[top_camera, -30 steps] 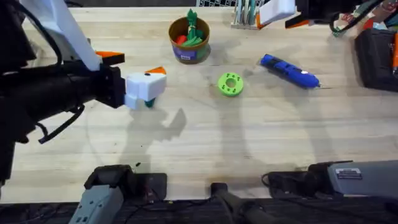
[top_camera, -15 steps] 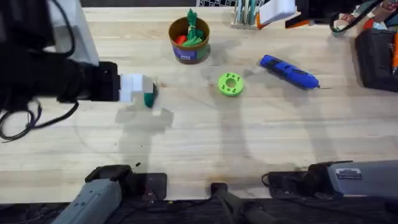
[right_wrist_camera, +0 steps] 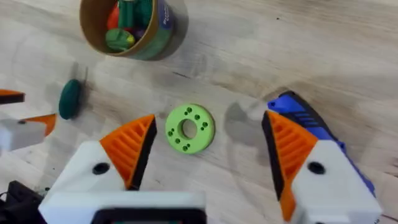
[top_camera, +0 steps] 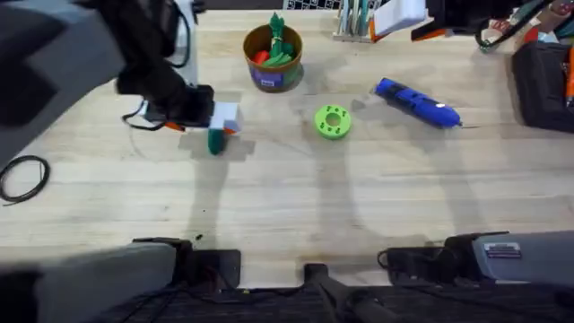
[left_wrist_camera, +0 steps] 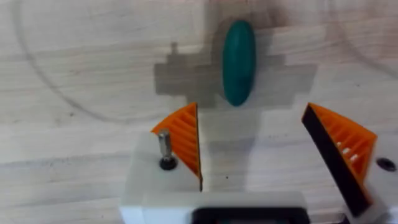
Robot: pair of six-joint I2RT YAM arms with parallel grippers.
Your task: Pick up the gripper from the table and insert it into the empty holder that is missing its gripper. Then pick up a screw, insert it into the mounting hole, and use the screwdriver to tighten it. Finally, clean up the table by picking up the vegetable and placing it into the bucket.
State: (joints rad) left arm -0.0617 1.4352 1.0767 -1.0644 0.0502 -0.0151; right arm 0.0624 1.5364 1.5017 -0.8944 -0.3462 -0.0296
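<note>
Table carries the bucket at upper centre and the screwdriver at upper right. Left gripper, fingers apart, hovers over a green vegetable. Right gripper is spread wide.

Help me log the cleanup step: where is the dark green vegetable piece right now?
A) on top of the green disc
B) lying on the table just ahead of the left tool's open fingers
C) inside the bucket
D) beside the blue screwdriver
B: in the left wrist view the dark green vegetable piece lies on the bare table ahead of the left tool, whose fingers are open and not touching it.
</note>
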